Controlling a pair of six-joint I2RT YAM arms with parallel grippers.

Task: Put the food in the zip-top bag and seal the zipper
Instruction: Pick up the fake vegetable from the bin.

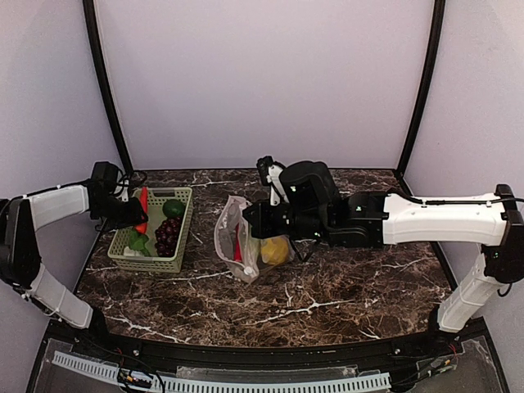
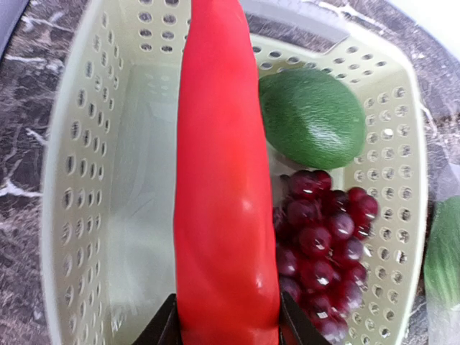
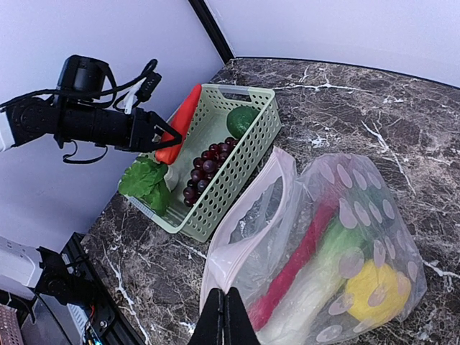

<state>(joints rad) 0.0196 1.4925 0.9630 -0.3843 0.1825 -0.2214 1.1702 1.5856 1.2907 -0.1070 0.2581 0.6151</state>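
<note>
Dark marble bench [image 1: 344,286]. Zip-top bag [image 3: 338,237] mid-bench, right of the green basket [image 1: 155,264], mouth gaping. Right fingers [image 3: 215,323] are pinched tight on its rim. The right wrist view shows the contents: bagged chili [image 3: 295,277], pale leafy stalk [image 3: 323,280], lemon [image 3: 377,287]. Left fingers [image 2: 162,329], mostly cut off, clamp the held chili [image 2: 223,180] over the basket. Left wrist view shows avocado [image 2: 313,118] and grapes [image 2: 323,244] below.

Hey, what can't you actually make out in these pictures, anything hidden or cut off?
- Left wrist: chili runs off top and bottom edges and hides the basket's middle.
- Left wrist: left gripper cut off by the bottom edge; only fingertips show.
- Right wrist: bag's dotted film blurs the food inside; right gripper cropped at the bottom edge.
- Top: right arm overlaps the bag.
</note>
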